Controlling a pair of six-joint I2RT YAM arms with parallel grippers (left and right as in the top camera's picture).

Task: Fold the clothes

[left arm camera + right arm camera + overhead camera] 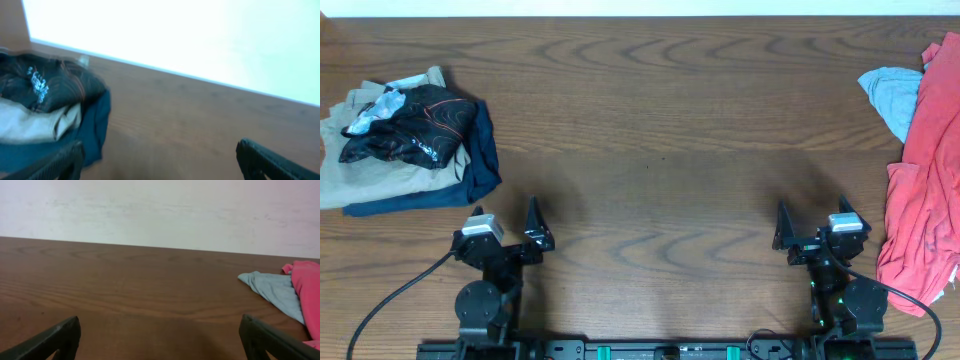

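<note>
- My left gripper (505, 215) stands wide and empty, and so does my right gripper (812, 215).
- The black jersey (415, 125) lies crumpled on the khaki trousers (375, 175), ahead and left of the left gripper.
- I judge the left arm nearer; the right is well apart.

Both arms drawn back and low, jaws wide.
The black two-finger left gripper (506, 220) and the black two-finger right gripper (810, 220) point forward, away from the base, jaws fully spread and holding nothing. The dark left arm (480, 298) and the dark right arm (852, 300) are folded behind them.
</note>
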